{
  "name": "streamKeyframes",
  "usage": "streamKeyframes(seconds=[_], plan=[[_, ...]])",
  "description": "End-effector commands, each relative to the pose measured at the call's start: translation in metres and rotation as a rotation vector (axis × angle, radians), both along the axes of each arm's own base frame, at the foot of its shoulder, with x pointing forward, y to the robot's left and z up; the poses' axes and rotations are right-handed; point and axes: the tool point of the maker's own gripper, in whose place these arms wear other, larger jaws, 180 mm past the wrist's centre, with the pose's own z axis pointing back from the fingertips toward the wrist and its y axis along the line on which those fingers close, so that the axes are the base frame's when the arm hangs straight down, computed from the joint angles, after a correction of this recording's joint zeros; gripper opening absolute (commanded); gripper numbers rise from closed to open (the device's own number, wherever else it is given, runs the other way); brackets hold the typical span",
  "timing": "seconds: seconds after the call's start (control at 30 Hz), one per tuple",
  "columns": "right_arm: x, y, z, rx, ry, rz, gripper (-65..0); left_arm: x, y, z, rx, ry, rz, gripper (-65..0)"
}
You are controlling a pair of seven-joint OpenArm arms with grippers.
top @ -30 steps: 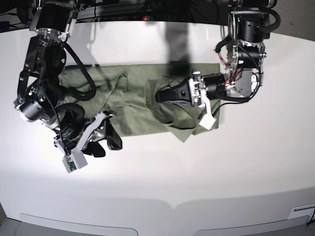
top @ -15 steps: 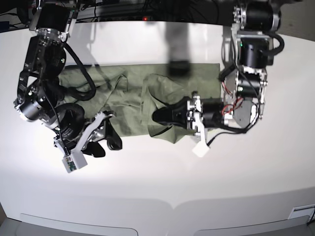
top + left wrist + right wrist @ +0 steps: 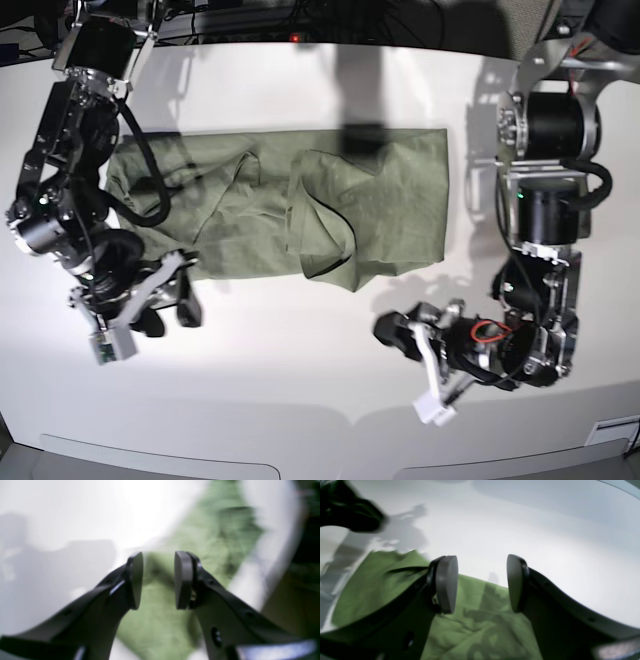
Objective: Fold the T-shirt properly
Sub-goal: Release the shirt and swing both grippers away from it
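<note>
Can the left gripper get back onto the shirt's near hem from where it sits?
Probably yes: the left gripper is open, empty, just off the T-shirt, with only bare table between.

The right gripper [image 3: 482,583] hangs with jaws apart and empty above the wrinkled green T-shirt [image 3: 480,627] lying on the white table [image 3: 520,525].

Both arms hang low, jaws parted and holding nothing.

a white table [image 3: 300,370] fills the view. dark cables [image 3: 250,20] run along its far edge. a small red light [image 3: 295,38] glows there.
</note>
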Motion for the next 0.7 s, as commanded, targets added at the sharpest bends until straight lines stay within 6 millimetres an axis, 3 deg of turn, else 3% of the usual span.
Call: streamKeyframes(seconds=[0.0,0.13,0.23,0.37,0.53,0.67], plan=[[0.006,-0.011,0.019,0.002,-0.057,-0.034,-33.5,0.024,0.01,0.03,0.008,-0.102,0.023,-45.1],[0.002,-0.055,0.02,0.022,-0.038,-0.181,-33.5,0.044,0.058,0.039,0.121,-0.155,0.127,-45.1],[-0.006,-0.086,0.008,0.009,0.02,-0.249,-33.5,0.047,0.076,0.051,0.151,-0.19,0.165,-45.1],[-0.019,-0.112,-0.029,0.003,0.17,-0.273,-33.3,0.046,0.071,0.088,0.166,-0.339,0.153,-45.1],[-0.03,-0.137,-0.068,0.007,0.311,-0.316,-33.3,0.033,0.06,0.157,0.19,-0.595,0.13,-46.6],[-0.038,-0.156,-0.084,-0.015,0.376,-0.35,-33.3,0.017,0.061,0.172,0.209,-0.65,0.155,-46.6]])
